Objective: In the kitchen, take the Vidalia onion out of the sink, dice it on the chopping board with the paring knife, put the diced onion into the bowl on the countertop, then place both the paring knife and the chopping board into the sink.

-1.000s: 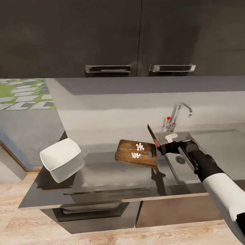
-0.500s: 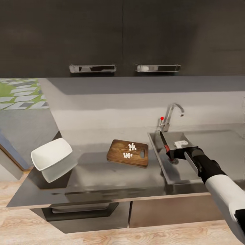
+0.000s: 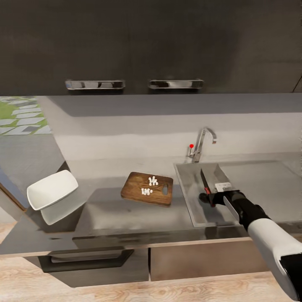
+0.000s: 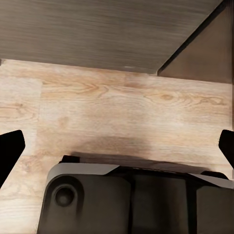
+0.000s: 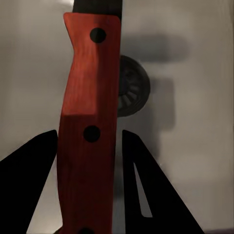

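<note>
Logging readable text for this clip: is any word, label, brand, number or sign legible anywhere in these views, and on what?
None: no legible text in any view.
Red knife handle held in the right pincer: two dark rivets, no lettering.
Dark brown wooden chopping board, white squarish bowl, grey steel sink: unmarked.

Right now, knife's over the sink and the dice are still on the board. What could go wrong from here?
1. The diced onion still sits on the chopping board, not in the bowl. Sinking the paring knife first may leave nothing to scrape with, and tipping the board could scatter the cubes.
2. The right gripper holds the knife above the sink basin, over the drain. Released from there, it could bounce or land awkwardly.
</note>
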Controlling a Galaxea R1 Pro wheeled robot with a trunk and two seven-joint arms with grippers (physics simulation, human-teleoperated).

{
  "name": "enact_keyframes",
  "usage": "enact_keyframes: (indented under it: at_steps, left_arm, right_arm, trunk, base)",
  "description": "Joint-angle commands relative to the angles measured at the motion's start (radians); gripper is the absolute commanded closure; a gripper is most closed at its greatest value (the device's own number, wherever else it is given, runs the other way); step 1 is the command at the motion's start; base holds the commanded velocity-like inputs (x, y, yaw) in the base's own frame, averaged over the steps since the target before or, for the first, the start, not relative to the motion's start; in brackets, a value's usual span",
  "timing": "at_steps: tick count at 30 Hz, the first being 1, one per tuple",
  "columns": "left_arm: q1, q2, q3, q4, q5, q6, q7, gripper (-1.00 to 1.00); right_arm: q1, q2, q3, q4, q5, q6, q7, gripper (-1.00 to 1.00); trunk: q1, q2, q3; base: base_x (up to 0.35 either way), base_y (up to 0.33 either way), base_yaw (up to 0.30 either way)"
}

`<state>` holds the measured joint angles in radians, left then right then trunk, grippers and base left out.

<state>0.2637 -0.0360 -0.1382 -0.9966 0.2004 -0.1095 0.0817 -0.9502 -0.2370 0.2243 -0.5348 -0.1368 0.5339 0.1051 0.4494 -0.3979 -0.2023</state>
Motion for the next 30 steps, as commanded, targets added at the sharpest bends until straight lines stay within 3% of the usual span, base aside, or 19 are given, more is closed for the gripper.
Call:
enact_keyframes:
  at_steps: [1,10,30]
  left_arm:
    - [0.0,0.001,-0.003,-0.002,0.008,-0.002,0.006,-1.0]
    - [0.0,0.001,-0.003,-0.003,0.008,-0.002,0.006,-1.0]
    - [0.0,0.001,-0.003,-0.004,0.009,-0.002,0.006,-1.0]
  right_arm:
    - [-0.001,0.004,0.007,0.008,-0.009,0.001,-0.007,1.0]
    - [-0.001,0.009,0.008,0.031,-0.013,-0.029,0.0,1.0]
    - [-0.001,0.011,0.01,0.125,-0.014,-0.03,0.004,1.0]
  trunk:
    - [0.001,-0.002,-0.002]
    - [0.001,-0.002,-0.003]
    - [0.001,-0.002,-0.035]
  base:
    - [0.0,-0.102,0.0]
    - [0.0,-0.013,0.0]
    - [0.067,-0.017,0.0]
